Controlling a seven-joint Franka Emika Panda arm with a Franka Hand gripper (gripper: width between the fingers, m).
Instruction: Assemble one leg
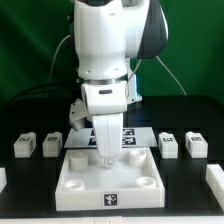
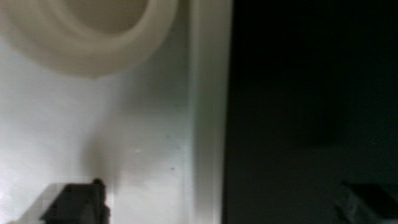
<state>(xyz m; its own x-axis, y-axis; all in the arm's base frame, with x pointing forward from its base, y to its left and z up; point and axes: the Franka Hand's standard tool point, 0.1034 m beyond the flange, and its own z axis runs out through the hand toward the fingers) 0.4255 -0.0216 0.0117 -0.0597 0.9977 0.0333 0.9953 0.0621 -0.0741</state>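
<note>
Four legs, small white blocks with marker tags, stand on the black table in the exterior view: two on the left (image 1: pixel 25 145) (image 1: pixel 52 143) and two on the right (image 1: pixel 168 144) (image 1: pixel 195 145). None is held. My gripper (image 1: pixel 108 160) points straight down, low over the back part of the large white square panel (image 1: pixel 75 178). In the wrist view the gripper (image 2: pixel 219 205) is open and empty. One dark finger (image 2: pixel 75 205) is over the panel (image 2: pixel 143 130) and the other is over the dark table, so the panel's edge runs between them. A round corner socket (image 2: pixel 89 35) shows ahead.
The marker board (image 1: pixel 122 133) lies flat behind the panel, partly hidden by the arm. White pieces show at the exterior view's left edge (image 1: pixel 3 178) and right edge (image 1: pixel 215 178). Cables hang behind the arm.
</note>
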